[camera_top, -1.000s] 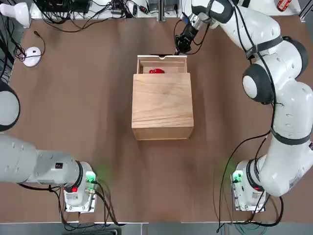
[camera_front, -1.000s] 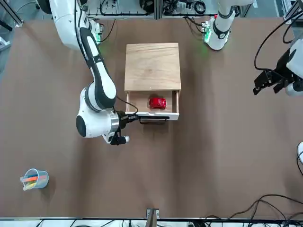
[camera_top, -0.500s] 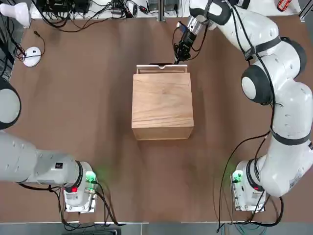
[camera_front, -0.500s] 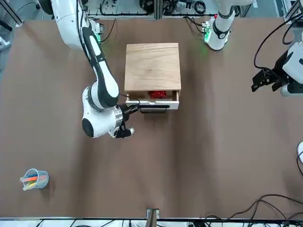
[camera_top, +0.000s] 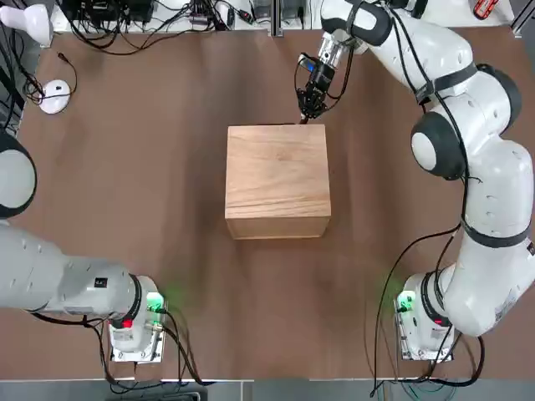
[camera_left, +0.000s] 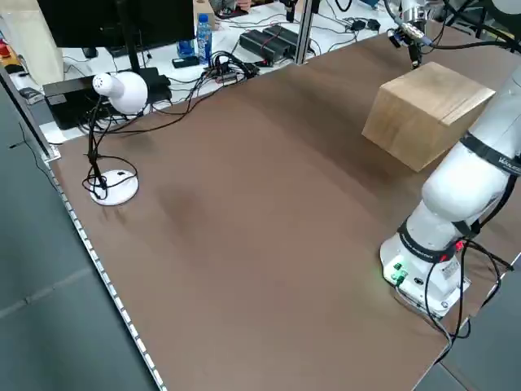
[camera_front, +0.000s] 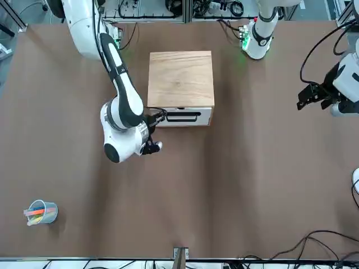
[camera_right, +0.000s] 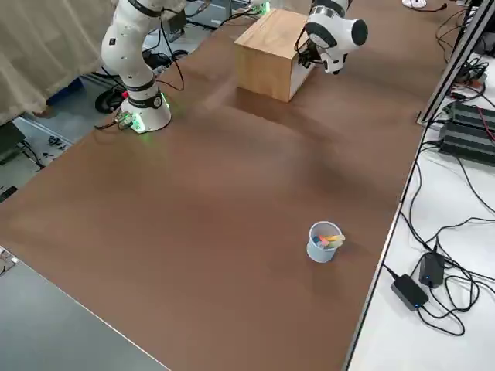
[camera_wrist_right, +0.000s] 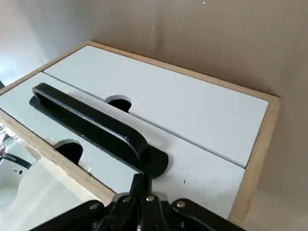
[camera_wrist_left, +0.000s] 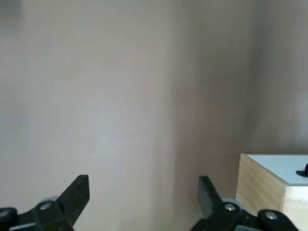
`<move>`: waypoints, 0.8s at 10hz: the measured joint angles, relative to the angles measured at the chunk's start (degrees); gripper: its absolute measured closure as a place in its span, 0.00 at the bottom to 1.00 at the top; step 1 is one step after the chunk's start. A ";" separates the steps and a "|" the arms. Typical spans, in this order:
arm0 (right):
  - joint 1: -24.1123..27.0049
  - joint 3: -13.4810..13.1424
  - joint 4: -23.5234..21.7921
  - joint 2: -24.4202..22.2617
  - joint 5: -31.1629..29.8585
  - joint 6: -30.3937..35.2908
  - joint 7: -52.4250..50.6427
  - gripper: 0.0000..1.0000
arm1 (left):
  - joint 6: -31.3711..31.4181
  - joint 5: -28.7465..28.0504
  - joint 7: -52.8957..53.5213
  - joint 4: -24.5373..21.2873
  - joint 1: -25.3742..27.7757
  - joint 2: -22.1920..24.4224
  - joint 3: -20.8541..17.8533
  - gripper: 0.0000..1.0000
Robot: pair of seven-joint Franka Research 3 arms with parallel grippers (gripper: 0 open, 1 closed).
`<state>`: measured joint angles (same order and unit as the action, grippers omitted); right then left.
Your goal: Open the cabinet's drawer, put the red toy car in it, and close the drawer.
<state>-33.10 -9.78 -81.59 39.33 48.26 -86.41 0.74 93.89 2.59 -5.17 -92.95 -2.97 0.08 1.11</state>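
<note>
Left end effector [camera_front: 315,97] hovers off at the desk [camera_top: 125,192] edge, fingers spread. Mid-desk, the cabinet [camera_top: 277,180] sits with its drawer [camera_front: 182,117] flush; the car is hidden. Right end effector [camera_wrist_right: 143,185], fingers pressed together, touches the handle [camera_wrist_right: 91,127].

cabinet [camera_top: 277,180]: 1 | drawers [camera_front: 188,117]: 2 | lamp [camera_top: 54,95]: 1 | pen cup [camera_front: 40,212]: 1 | arms: 2

A robotics lab: a broad brown worktop [camera_top: 150,200] carries two bolted-down white robot arms with green-lit bases [camera_top: 134,322], while beyond its far edge lie tangled black cables [camera_left: 175,81], power bricks [camera_right: 408,290] and a black monitor [camera_left: 114,20].
</note>
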 joint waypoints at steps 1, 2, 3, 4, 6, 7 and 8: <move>0.01 -0.03 0.12 0.04 -0.02 0.29 0.00 0.99 | -0.31 0.00 0.00 0.11 0.00 0.01 0.02 0.00; 0.01 -0.06 0.25 0.12 -0.02 0.53 0.00 0.98 | -0.76 0.00 0.00 0.22 0.00 0.01 0.06 0.00; 0.02 -0.11 0.34 0.16 -0.10 0.74 0.00 0.96 | -0.83 0.00 0.00 0.24 -0.01 0.01 0.07 0.00; 0.15 -0.15 0.56 0.16 -0.09 1.07 0.00 0.83 | -0.84 -0.08 0.01 0.27 -0.02 0.01 0.10 0.00; 1.28 -0.86 1.18 0.10 -1.53 2.58 -0.12 0.52 | -0.84 -0.18 1.07 0.58 -0.03 0.01 0.15 0.01; 2.99 -1.08 2.17 0.01 -1.72 1.87 -0.18 0.38 | -0.83 -0.21 1.83 0.75 -0.02 0.01 0.15 0.01; 5.25 -1.20 3.55 -0.07 -1.81 0.44 -0.20 0.21 | -0.83 -0.22 2.11 0.83 -0.02 0.01 0.15 0.01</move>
<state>-27.85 -10.98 -78.04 39.26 46.44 -85.97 0.55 93.05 2.37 -3.06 -92.12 -2.99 0.09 1.26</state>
